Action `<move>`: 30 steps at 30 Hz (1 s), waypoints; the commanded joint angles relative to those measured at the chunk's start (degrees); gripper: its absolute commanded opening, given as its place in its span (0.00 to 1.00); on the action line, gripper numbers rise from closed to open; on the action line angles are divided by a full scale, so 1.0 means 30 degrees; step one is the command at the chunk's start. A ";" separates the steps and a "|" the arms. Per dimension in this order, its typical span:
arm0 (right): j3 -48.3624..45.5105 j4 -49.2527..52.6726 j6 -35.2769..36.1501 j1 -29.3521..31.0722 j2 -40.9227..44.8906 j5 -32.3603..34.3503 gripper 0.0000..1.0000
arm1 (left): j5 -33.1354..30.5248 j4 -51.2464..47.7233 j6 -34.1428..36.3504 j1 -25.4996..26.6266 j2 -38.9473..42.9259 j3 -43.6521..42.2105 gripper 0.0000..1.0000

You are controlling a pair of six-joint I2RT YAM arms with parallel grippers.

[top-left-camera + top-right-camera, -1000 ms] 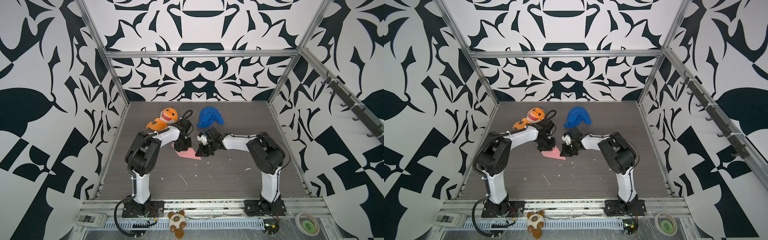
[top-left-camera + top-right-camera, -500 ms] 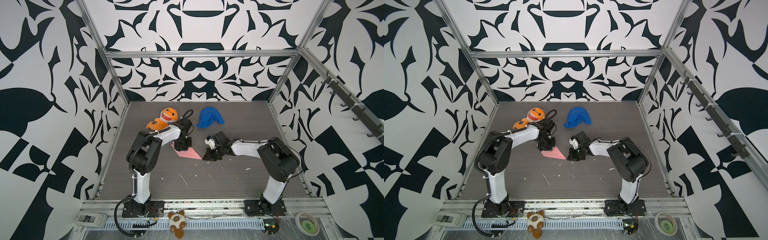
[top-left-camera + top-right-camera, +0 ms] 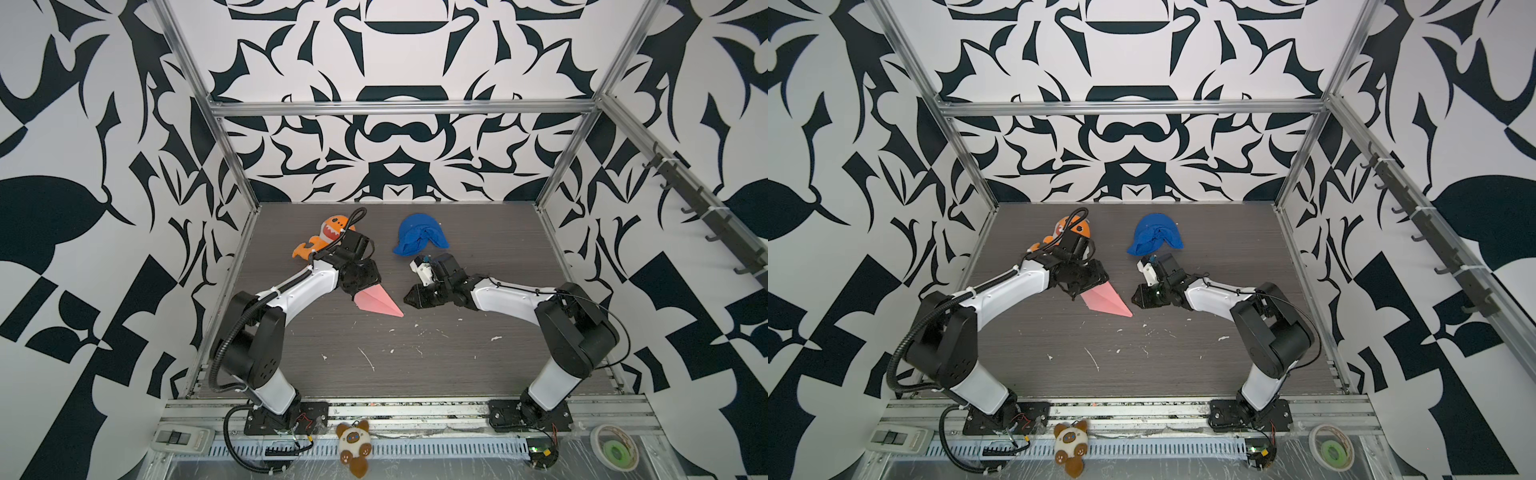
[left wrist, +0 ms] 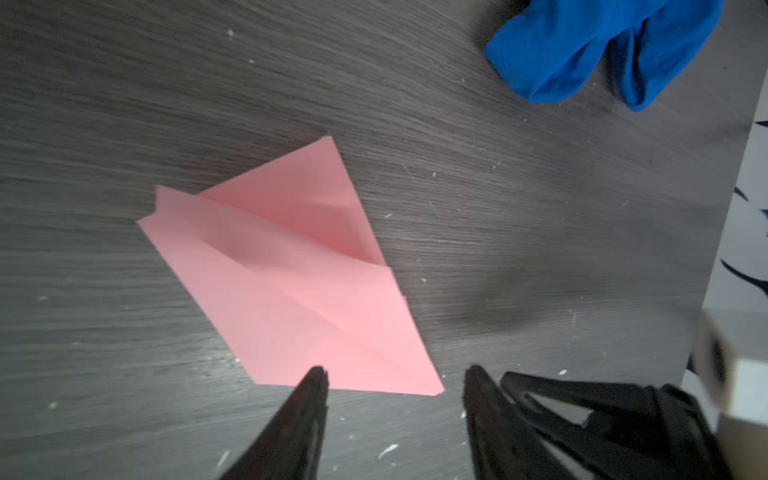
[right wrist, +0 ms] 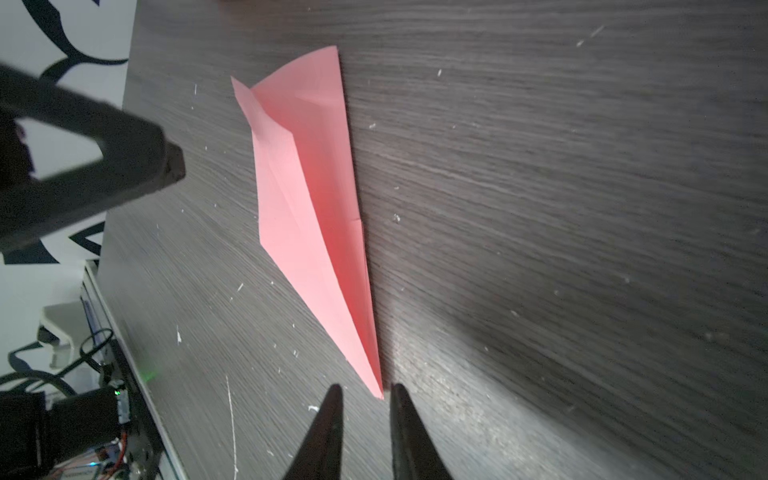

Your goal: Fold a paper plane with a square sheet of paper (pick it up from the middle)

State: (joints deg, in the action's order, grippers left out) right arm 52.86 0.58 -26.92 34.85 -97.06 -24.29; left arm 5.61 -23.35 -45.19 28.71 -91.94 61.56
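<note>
The square sheet of paper is folded into a pink paper plane [image 3: 377, 304] with a sharp nose, and it lies flat on the dark table [image 3: 415, 374] in both top views [image 3: 1105, 302]. My left gripper [image 4: 395, 374] stands open over the wide tail edge of the plane [image 4: 291, 282], with nothing between its fingers. My right gripper [image 5: 363, 390] is slightly open just off the nose tip of the plane [image 5: 316, 199], holding nothing. In a top view the left gripper [image 3: 359, 286] is at the tail and the right gripper [image 3: 409, 298] is beside the nose.
An orange plush toy [image 3: 328, 232] and a blue cloth lump [image 3: 419, 239] lie behind the arms. White scraps [image 3: 368, 359] dot the front of the table. Metal frame posts and patterned walls enclose it. A small plush [image 3: 353, 442] and a tape roll [image 3: 615, 446] sit on the front rail.
Both grippers have opened from shut. The right arm's elbow has swung out to the right and lower. The paper plane has stayed where it was.
</note>
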 commanded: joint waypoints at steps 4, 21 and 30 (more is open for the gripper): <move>0.1003 -0.1289 0.1735 0.0029 -0.0283 -0.0617 0.46 | 0.1425 0.6207 -0.4179 -0.0664 0.0946 -0.4238 0.67; 0.4938 -0.0670 0.3246 0.0270 -0.4805 -0.3767 0.32 | 0.2814 0.9677 -0.5386 -0.1980 -0.0243 -0.6005 0.75; 0.4868 -0.1504 0.2180 -0.0182 -0.5617 -0.4229 0.13 | 0.4191 1.0957 -0.4900 -0.2077 -0.0853 -0.6448 0.72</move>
State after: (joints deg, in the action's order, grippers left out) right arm 66.11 -0.84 -18.76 34.92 -114.74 -34.59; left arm 15.57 6.83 -60.60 22.61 -93.43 43.03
